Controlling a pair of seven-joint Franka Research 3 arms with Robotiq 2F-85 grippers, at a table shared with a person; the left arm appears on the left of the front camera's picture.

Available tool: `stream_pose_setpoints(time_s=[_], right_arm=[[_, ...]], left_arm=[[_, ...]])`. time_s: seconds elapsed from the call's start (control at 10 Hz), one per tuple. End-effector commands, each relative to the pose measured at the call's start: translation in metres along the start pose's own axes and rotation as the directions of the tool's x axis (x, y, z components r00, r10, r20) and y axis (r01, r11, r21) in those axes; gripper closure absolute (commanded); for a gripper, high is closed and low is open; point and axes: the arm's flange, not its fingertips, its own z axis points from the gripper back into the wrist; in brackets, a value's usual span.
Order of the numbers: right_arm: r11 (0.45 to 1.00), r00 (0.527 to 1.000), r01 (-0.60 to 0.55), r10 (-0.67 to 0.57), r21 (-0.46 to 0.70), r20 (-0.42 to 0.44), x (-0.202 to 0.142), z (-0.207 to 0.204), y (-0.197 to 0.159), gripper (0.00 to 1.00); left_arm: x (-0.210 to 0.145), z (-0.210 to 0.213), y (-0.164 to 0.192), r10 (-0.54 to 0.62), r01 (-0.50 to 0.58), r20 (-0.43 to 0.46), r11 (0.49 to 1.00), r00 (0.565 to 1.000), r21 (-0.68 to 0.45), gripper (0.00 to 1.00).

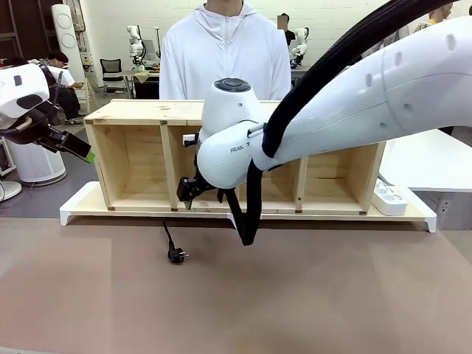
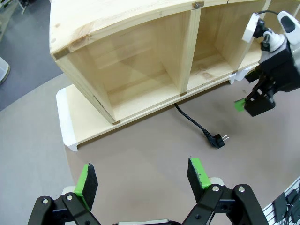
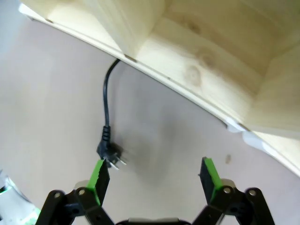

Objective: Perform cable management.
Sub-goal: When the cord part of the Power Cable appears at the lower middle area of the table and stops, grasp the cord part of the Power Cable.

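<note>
Right end effector (image 3: 154,173) wide open, empty. Cable (image 3: 106,108) runs fwd to shelf (image 3: 197,61), its plug (image 3: 110,152) right by one finger. Closer arm imo.

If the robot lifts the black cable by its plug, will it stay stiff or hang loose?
Probably loose: the cable lies in a soft curve on the table, so it should droop. The plug looks small, likely light. The cable's other end disappears under the wooden shelf, so it may tug back when pulled.
</note>
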Motion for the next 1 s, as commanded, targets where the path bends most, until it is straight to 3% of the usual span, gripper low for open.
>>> stream_pose_setpoints(time_s=[0.0, 0.9], right_arm=[[1.0, 1.0, -0.01, 0.01, -0.003, -0.006, 0.014, -0.018, 0.014, 0.0], [0.991, 0.992, -0.081, 0.091, 0.109, -0.092, 0.009, -0.1, 0.044, 0.0]], left_arm=[[0.0, -0.001, 0.0, 0.019, -0.019, -0.003, 1.0, 1.0, -0.002, 0.0], [0.0, -0.001, 0.0, 0.019, -0.019, -0.003, 1.0, 1.0, -0.002, 0.0]])
